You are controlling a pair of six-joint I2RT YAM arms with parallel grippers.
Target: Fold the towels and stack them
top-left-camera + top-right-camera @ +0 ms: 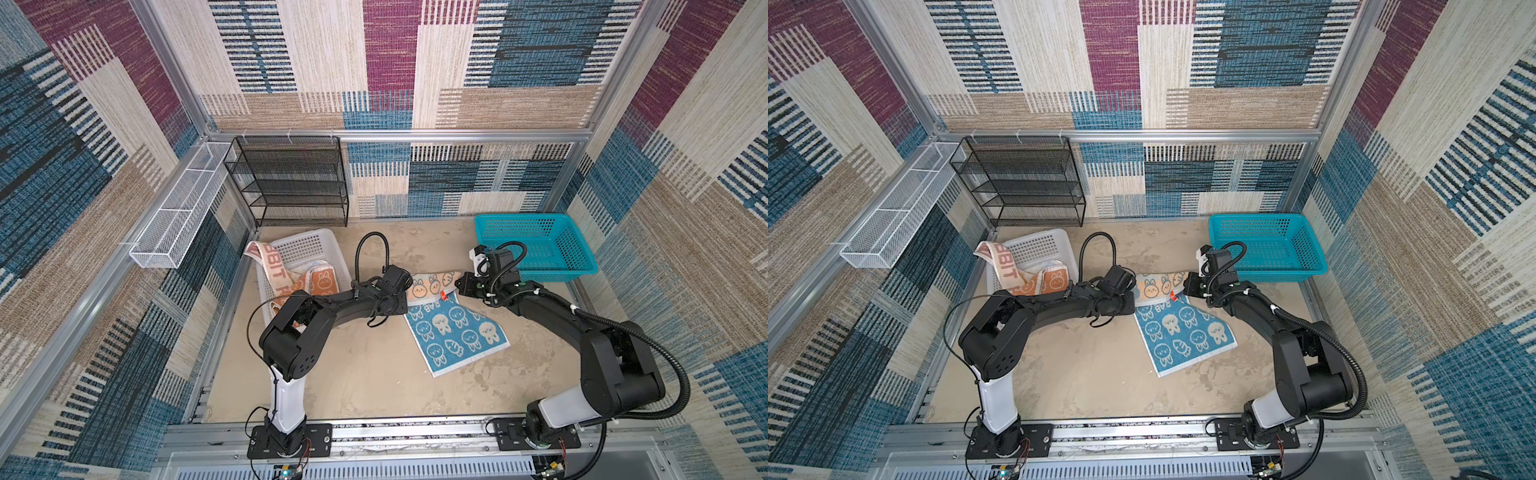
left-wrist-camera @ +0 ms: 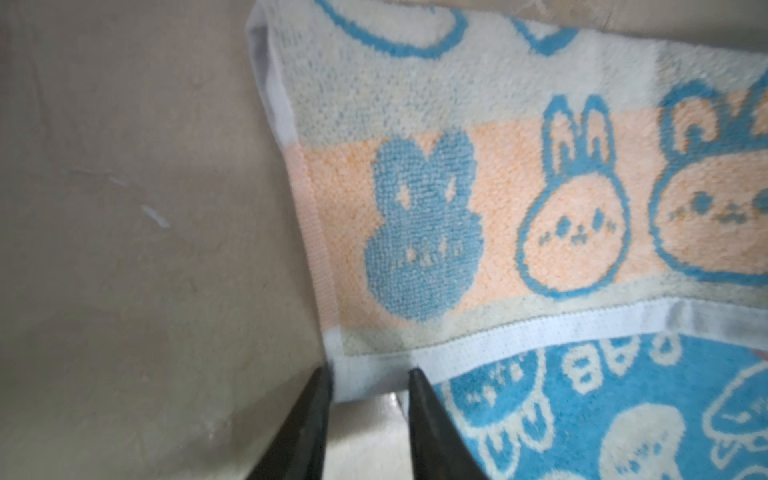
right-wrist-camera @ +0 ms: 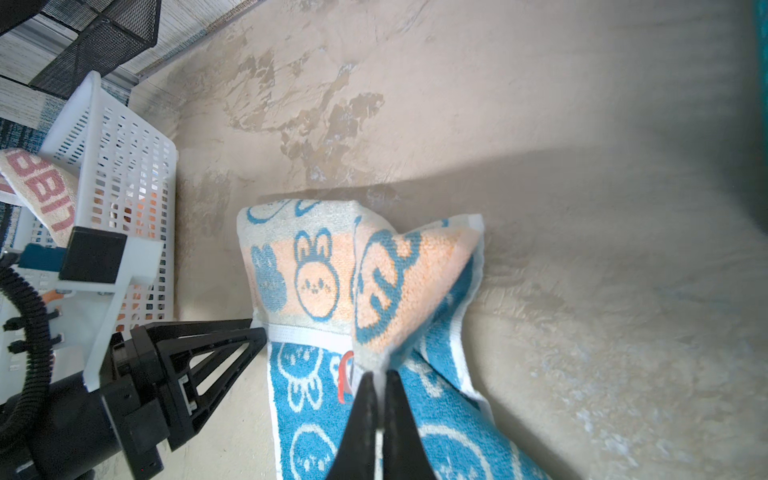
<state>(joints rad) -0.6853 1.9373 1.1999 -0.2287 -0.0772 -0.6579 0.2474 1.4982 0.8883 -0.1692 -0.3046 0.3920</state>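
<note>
Clearly the blue rabbit towel (image 1: 457, 336), a small cream-and-blue terry cloth, is the one being worked. It lies near the middle of the beige table (image 1: 353, 374), a little toward the far edge. Its far end is turned back over itself, so a peach band of rabbits faces up.

The right gripper (image 3: 377, 374) is pinched tight on one corner of that turned-back end and holds it up in a peak, with a small red tag (image 3: 345, 378) just beside it. The left gripper (image 2: 370, 374) is at the opposite corner. Its jaws stand narrowly apart with the white hem between them, and I cannot tell whether they bite yet.

By its look the cloth is light and limp. It should sag between two holds and keep no shape, though the terry pile ought to resist slipping and nothing about it is fragile. The flat woven hem looks the firmest part, so the two hemmed corners are the places to hold, taken deep enough that the hem sits fully between the jaws. At the left corner the hem rests on the blue face below, so a low bite could catch both layers.

The cream towel with large "RABBIT" lettering (image 1: 272, 266) hangs over the rim of the white perforated plastic basket (image 1: 307, 251) at the table's far left corner. The orange rabbit towel (image 1: 322, 282) lies inside that basket.
</note>
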